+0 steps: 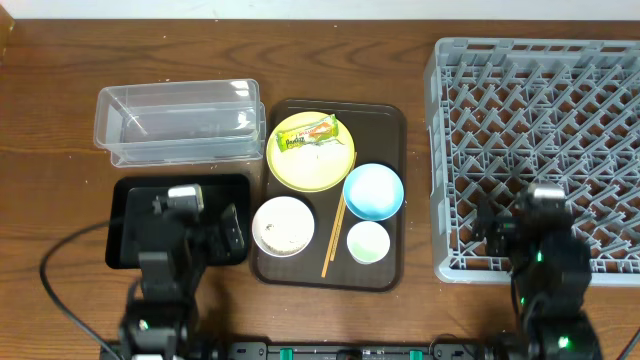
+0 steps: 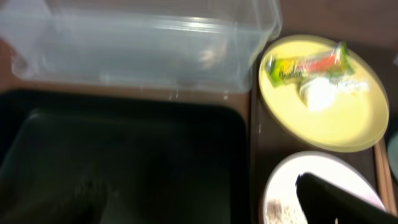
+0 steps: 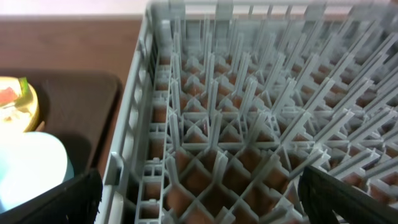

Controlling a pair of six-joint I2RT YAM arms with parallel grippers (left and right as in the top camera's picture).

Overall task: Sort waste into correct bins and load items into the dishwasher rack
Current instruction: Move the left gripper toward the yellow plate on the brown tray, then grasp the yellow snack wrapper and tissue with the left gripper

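- Landmark: brown serving tray (image 1: 388,122), mid-table.
- Clear tub (image 1: 180,122): left of the serving tray, alongside its far half, nothing seen inside.
- Black tray (image 1: 122,228): left of the serving tray, alongside its near half, just in front of the tub.
- Left gripper (image 2: 199,205): above the black tray, near the serving tray's left edge. Jaws apart: one finger (image 2: 339,199) sits far right in the wrist view, over the white bowl. Holds nothing.
- Yellow plate (image 1: 315,165): far-left corner of the serving tray. Snack wrapper (image 1: 308,133) and white tissue (image 2: 320,93) lie on it.
- White bowl (image 1: 283,225): near-left corner of the serving tray, dark specks (image 2: 272,211) inside, too blurred to identify.
- Chopsticks (image 1: 333,238): on the serving tray, between white bowl and cup.
- Blue bowl (image 1: 373,190): right-centre of the serving tray.
- Cup (image 1: 367,242): near-right corner of the serving tray.
- Dishwasher rack (image 1: 540,150): right of the serving tray, no items among its pegs.
- Right gripper (image 3: 199,193): over the rack's near edge, right of the serving tray. Fingers spread wide, nothing between them.
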